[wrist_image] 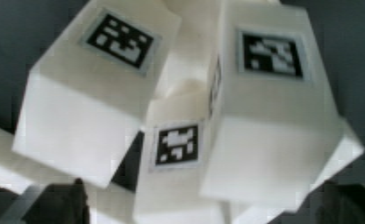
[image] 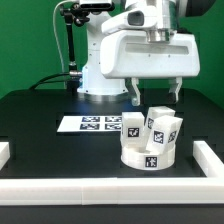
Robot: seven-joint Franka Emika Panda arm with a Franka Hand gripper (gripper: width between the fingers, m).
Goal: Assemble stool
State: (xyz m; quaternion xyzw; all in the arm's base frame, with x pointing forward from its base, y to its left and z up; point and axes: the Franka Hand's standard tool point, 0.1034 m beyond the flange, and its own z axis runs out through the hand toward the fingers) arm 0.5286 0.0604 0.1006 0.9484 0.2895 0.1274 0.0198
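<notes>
On the black table (image: 40, 110), the white plastic stool (image: 152, 140), tagged blocky legs upright on its round disc seat beside the marker board (image: 95, 124), stood directly beneath the two-finger gripper (image: 155, 97), whose jaws hung open, empty.

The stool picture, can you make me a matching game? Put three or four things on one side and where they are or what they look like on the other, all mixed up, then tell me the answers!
Things:
1. round seat
2. legs
3. marker board
4. gripper

Descriptions:
A. lies flat on the black table, toward the exterior view's left
B. hangs open just above the stool parts
C. stand up on top of the disc, tags on their sides
D. white disc at the bottom, resting on the table

Pairs: 1-D, 2-C, 3-A, 4-B
</notes>
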